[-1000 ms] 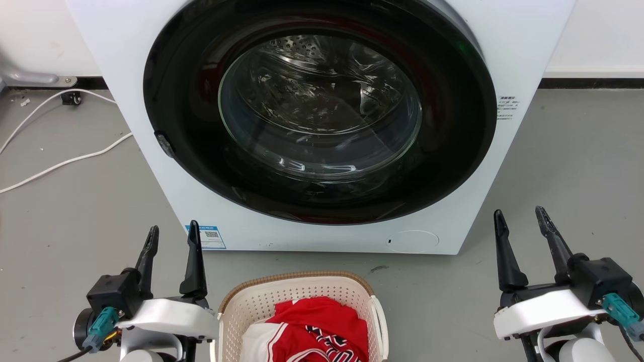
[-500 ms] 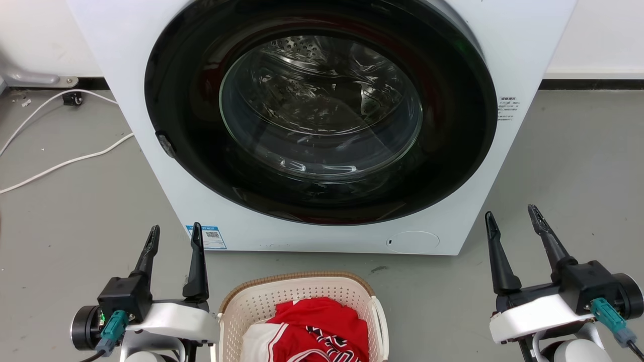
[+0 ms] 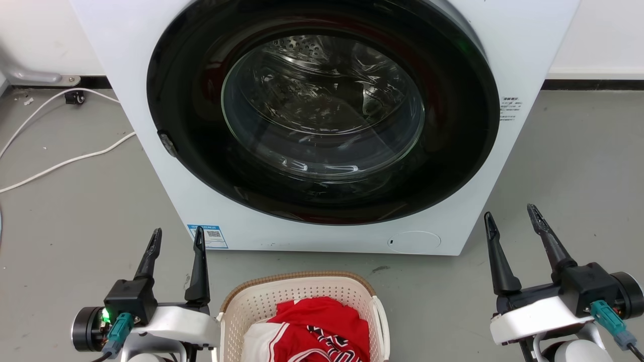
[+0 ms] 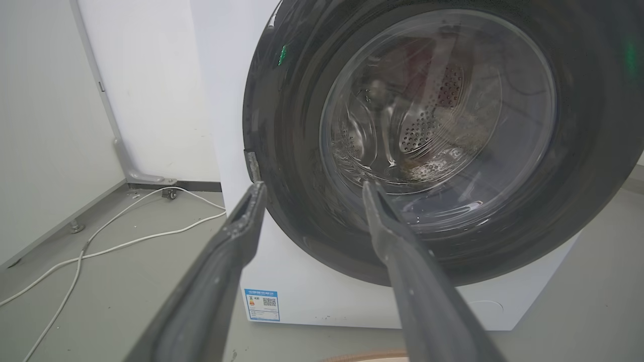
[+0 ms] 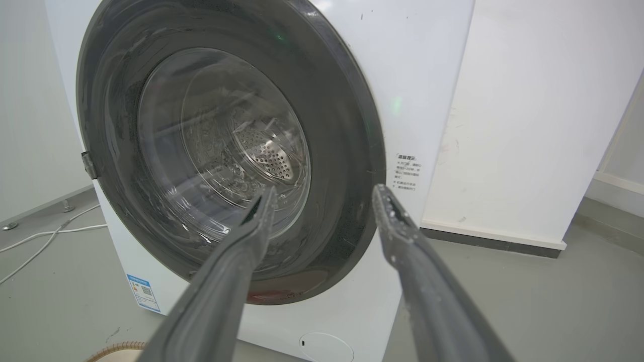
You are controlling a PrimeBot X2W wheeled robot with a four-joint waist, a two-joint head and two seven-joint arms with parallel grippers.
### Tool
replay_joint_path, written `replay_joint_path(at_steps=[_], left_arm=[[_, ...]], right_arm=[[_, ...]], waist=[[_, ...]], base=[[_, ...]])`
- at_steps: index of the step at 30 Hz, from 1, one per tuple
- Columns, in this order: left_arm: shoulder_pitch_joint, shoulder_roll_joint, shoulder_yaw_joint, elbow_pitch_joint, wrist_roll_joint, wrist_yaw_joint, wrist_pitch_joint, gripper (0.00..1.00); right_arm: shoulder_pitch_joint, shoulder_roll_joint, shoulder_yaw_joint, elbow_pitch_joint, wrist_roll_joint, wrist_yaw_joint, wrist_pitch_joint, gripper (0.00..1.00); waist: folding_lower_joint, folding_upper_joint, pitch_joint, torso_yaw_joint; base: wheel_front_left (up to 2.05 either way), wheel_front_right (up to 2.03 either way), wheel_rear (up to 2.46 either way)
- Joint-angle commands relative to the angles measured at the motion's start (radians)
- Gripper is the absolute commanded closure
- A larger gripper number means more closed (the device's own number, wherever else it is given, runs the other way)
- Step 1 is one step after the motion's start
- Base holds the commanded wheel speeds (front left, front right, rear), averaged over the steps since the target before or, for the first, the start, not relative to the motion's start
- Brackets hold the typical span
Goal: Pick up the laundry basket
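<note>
The laundry basket (image 3: pixel 261 304), cream perforated plastic with a brown woven-look rim, sits on the floor at the bottom centre of the head view, holding red and white clothes (image 3: pixel 322 327). A white side handle (image 3: pixel 381 322) shows on its right. My left gripper (image 3: pixel 178 237) stands open just left of the basket, fingers pointing up, nothing between them. Well to the basket's right my right gripper (image 3: pixel 510 215) is open and empty too. Slivers of the brown rim (image 4: pixel 362 356) (image 5: pixel 118 348) peek in at the bottom of both wrist views, below the open grippers (image 4: pixel 311 188) (image 5: pixel 324 193).
A white front-loading washing machine (image 3: pixel 322 125) with a shut dark round door stands right behind the basket. White cables (image 3: pixel 65 161) trail over the grey floor at the left. A white wall with a dark baseboard (image 3: pixel 593 83) runs behind.
My left gripper has turned slightly. The right gripper has shifted a little left. The basket has not moved.
</note>
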State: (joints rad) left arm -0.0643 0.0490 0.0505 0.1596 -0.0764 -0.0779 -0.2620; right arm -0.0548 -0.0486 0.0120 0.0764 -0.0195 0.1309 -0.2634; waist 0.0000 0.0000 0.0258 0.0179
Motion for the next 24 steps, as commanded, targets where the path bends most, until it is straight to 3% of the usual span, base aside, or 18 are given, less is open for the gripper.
replay_joint_path(at_steps=[1, 24], left_arm=[[0.012, 0.002, 0.004, 0.001, -0.008, 0.004, -0.004, 0.0], [0.01, 0.002, 0.001, 0.018, 0.006, 0.029, -0.004, 0.0]], right_arm=[[0.016, -0.003, -0.001, -0.002, 0.003, 0.0, -0.002, 0.0], [0.013, -0.003, -0.004, 0.008, 0.023, 0.0, -0.002, 0.0]], waist=[[0.0, 0.0, 0.0, 0.0], [0.0, 0.0, -0.005, -0.002]], base=[[0.0, 0.0, 0.0], [0.0, 0.0, 0.0]])
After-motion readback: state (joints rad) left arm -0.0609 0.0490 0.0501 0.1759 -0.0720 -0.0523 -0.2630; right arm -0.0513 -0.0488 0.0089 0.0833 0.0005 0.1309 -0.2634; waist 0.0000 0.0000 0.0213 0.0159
